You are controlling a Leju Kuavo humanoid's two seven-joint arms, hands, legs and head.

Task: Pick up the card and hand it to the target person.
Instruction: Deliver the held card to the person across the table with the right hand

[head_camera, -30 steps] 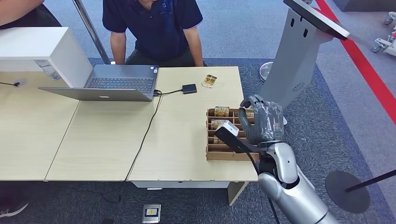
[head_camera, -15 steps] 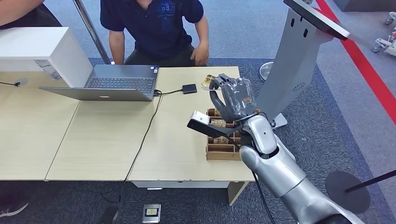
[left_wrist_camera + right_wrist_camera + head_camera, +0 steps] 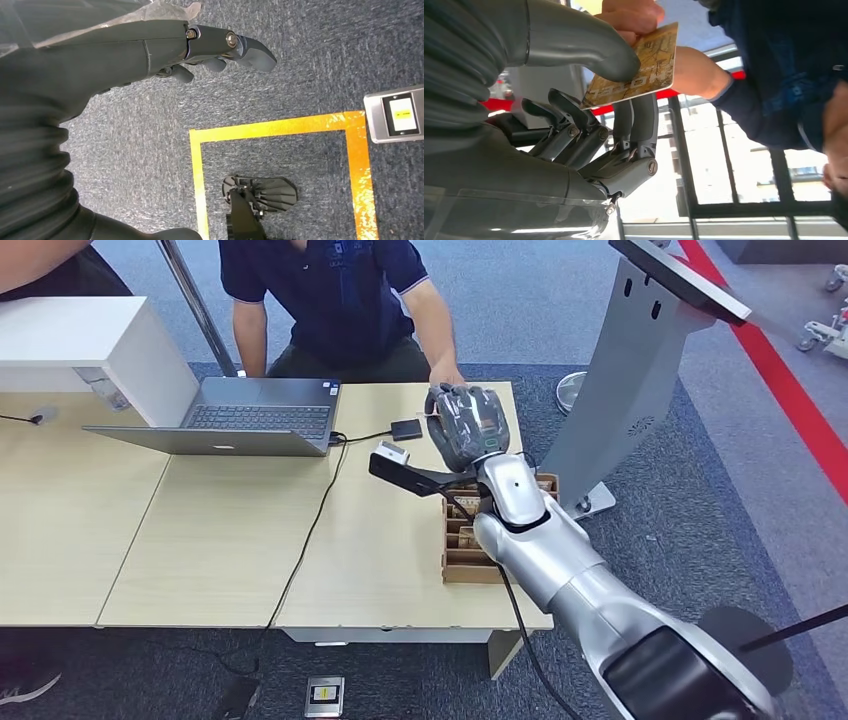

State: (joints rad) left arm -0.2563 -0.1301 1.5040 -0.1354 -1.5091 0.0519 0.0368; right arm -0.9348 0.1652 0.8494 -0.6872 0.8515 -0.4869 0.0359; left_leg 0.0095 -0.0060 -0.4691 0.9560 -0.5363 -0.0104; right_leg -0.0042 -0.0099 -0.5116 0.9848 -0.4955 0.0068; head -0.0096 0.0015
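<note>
The card (image 3: 639, 65), gold-brown with printed letters, is pinched between the thumb and fingers of my right hand (image 3: 589, 125). In the head view my right hand (image 3: 467, 425) is raised over the far edge of the table, in front of the seated person (image 3: 330, 300) in a dark blue shirt. That person's hand (image 3: 631, 15) grips the card's far end, so both of us hold it; from the head view the person's hand (image 3: 445, 380) meets my fingers. My left hand (image 3: 150, 55) hangs over the carpet and holds nothing, its fingers loosely apart.
A wooden compartment box (image 3: 460, 550) with more cards sits on the light wooden table (image 3: 380, 540) under my forearm. A laptop (image 3: 240, 420), a small black device (image 3: 405, 429) and its cable lie to the left. A grey kiosk stand (image 3: 640, 360) rises on the right.
My right arm has moved forward from over the wooden box to the table's far edge. The person's arm has reached forward and taken hold of the card.
</note>
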